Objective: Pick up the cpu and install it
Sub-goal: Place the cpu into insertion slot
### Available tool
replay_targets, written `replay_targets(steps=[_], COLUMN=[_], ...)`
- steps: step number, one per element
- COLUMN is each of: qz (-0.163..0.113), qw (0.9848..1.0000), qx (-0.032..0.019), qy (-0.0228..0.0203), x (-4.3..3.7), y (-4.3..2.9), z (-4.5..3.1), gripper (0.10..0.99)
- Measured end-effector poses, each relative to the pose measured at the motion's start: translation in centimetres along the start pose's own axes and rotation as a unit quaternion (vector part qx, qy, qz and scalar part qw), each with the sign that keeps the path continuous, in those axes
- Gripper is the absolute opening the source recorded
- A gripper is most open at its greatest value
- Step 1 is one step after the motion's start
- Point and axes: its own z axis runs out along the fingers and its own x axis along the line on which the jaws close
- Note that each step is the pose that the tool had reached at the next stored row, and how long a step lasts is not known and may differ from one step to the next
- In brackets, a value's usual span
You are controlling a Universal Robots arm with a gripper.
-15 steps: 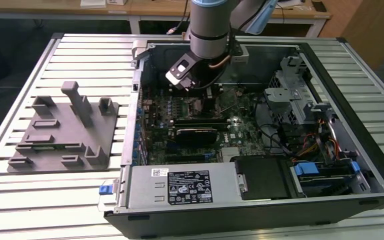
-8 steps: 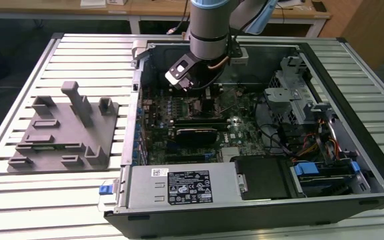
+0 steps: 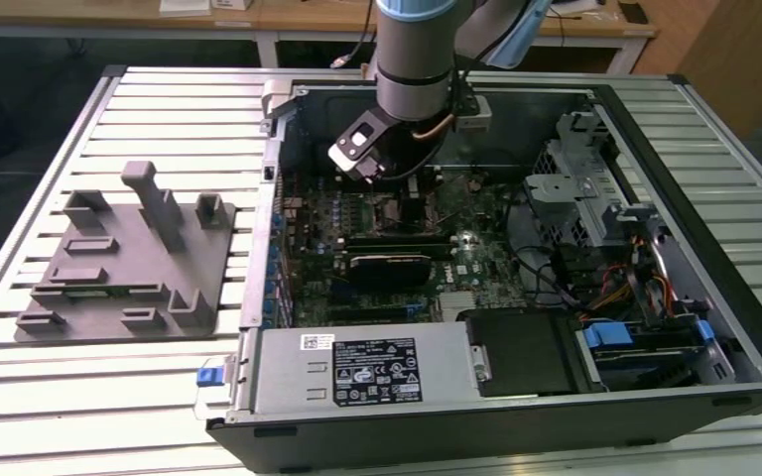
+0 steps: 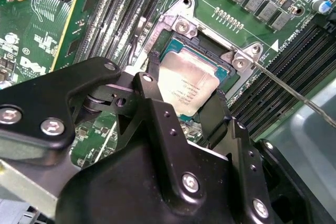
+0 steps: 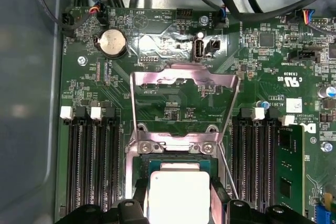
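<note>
Looking along the gripper in the second wrist view, I see its two black fingers spread wide against opposite edges of the cpu. They hold it right at the socket on the green motherboard. Whether the chip is fully seated or just above its bed, I cannot tell. In the first wrist view the socket's metal hold-down frame stands flipped open. The thin lever runs out from the socket's corner.

As for writing, the cpu's silvery top plate carries several lines of faint grey print, too tilted and small for me to make out. White lettering is printed across the motherboard in both wrist views.

The first wrist view gives me the wider board: a round coin cell, black memory slots on both sides of the socket, and a green memory module standing in one bank.

The exterior view adds the wider scene. The arm reaches down into an open computer case lying on a slatted metal bench. A silver power supply in the case bears printed labels. On the exterior view's left, a grey fixture sits on the bench, well apart from the gripper.
</note>
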Motion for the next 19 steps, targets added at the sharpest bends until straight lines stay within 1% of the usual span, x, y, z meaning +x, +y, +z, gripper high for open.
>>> replay_targets(steps=[7,11,19], qz=[0.000,-0.008,-0.008], qw=[1.0000,1.0000,1.0000], qx=[-0.0001,-0.0004,-0.0002], qy=[0.0001,0.0024,0.0025], x=[0.01,0.01,0.01], y=[0.00,0.00,-0.01], z=[0.10,0.11,0.23], gripper=[0.545,0.545,0.545])
